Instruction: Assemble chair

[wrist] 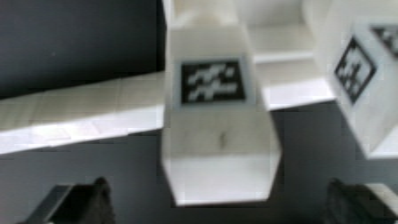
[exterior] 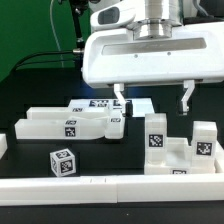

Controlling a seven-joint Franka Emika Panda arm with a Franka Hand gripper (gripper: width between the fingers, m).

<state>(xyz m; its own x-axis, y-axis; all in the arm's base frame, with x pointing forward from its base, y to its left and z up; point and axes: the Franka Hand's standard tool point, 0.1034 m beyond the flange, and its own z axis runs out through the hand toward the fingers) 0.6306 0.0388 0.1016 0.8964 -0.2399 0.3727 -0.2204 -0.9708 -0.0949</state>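
Observation:
Loose white chair pieces with marker tags lie on the black table. A long block (exterior: 70,125) is at the exterior view's left, with a small cube (exterior: 62,162) in front of it. Two upright pieces (exterior: 157,138) (exterior: 203,140) stand at the right. My gripper (exterior: 152,98) hangs open above the nearer upright piece, holding nothing. In the wrist view a long white piece with a tag (wrist: 215,85) runs between the two dark fingers (wrist: 80,200), clear of both. My gripper (wrist: 222,205) is wide open there. Another tagged piece (wrist: 365,70) stands beside it.
A white rail (exterior: 110,185) runs along the table's front edge. The marker board (exterior: 92,103) lies flat at the back, behind the long block. A white strip (wrist: 71,120) crosses the wrist view diagonally. A small white block (exterior: 3,146) sits at the left edge.

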